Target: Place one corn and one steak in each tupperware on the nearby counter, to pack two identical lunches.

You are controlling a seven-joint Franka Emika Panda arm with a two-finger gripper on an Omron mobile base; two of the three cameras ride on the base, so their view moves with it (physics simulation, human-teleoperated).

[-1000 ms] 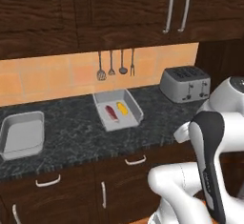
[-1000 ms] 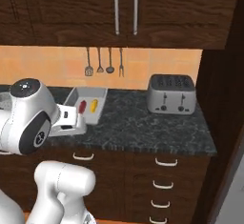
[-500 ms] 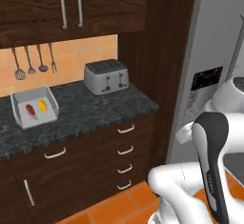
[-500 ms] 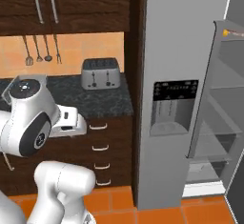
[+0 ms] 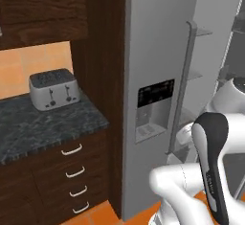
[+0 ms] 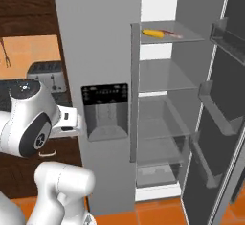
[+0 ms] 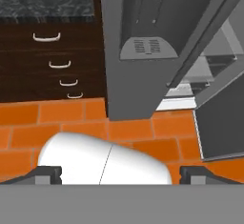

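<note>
Kitchen cabinets of dark wood run along my left, and the black marbled counter carries a silver toaster near its right end, just before a tall wood panel. Right of that panel stands a grey fridge with a dispenser set in its closed left door. Its right door is swung wide, so the glass shelves inside are exposed.

On the top shelf lie a corn and, touching it on the right, a thin red steak. They sit high and toward the front of the shelf, where I judge an arm can get at them. The shelves below them look bare.

My end effector is spread to its widest and grips nothing; between its two dark tips I see orange floor tiles, the drawer handles and the foot of the fridge. It points down and away from the food, which fits an arm tucked in for travel rather than reaching.

No tupperware is in front of me here, so I cannot say how either one is filled. Judging from the open door and the pair on the shelf, the step in hand is fetching: I would need to raise the hand to that top shelf, take one item and carry it back to the counter on the left.
</note>
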